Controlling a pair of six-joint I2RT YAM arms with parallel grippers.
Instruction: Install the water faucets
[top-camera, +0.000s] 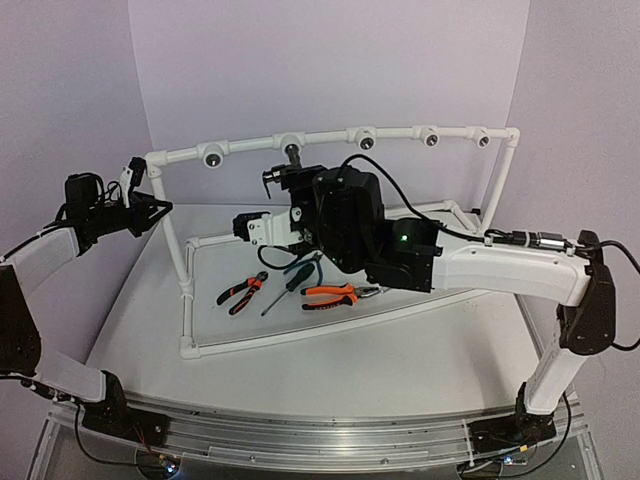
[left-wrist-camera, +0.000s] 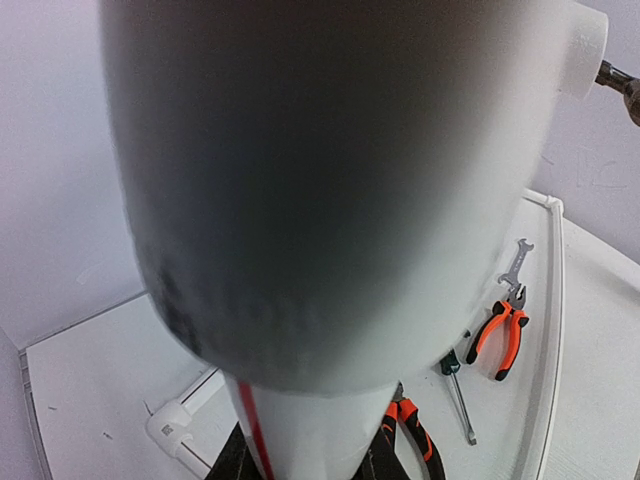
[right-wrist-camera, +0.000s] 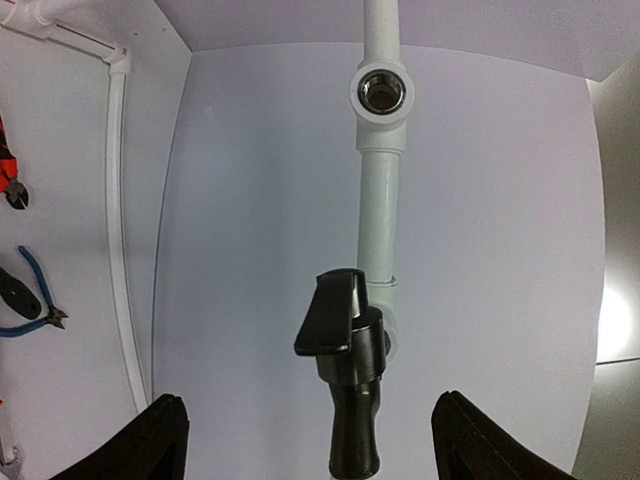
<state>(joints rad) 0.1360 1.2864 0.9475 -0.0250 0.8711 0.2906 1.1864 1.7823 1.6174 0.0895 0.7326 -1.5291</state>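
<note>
At the far left, the left gripper (top-camera: 150, 208) is placed at the corner post of the white pipe frame (top-camera: 255, 147). In the left wrist view the pipe (left-wrist-camera: 330, 180) is seen only as a big blur right in front of the camera. The fingers are most likely squeezed on it. The post should be gripped firmly there, so that the frame is not shaken while the tap is worked on.

Inside the frame, three pliers (top-camera: 242, 292) and a screwdriver (top-camera: 290, 280) are laid on the table (top-camera: 400, 350). They are probably not needed for this step.

Further right, the small black tap (right-wrist-camera: 352, 390) is seen set into a round fitting on the top pipe, with its lever (right-wrist-camera: 328, 315) sticking out to one side. Nothing is touching it. The right gripper (right-wrist-camera: 308, 400) is spread wide, with one finger on each side of the tap and a clear gap on both sides.

The step is judged to be the tightening of the tap. The fingers should be closed on the thick body, not on the thin lever, which could be flipped. The tap should be turned straight in line with its fitting, so that the thread is not crossed. The next hole (right-wrist-camera: 380, 92) along the pipe is empty, and shiny metal is seen inside it.
</note>
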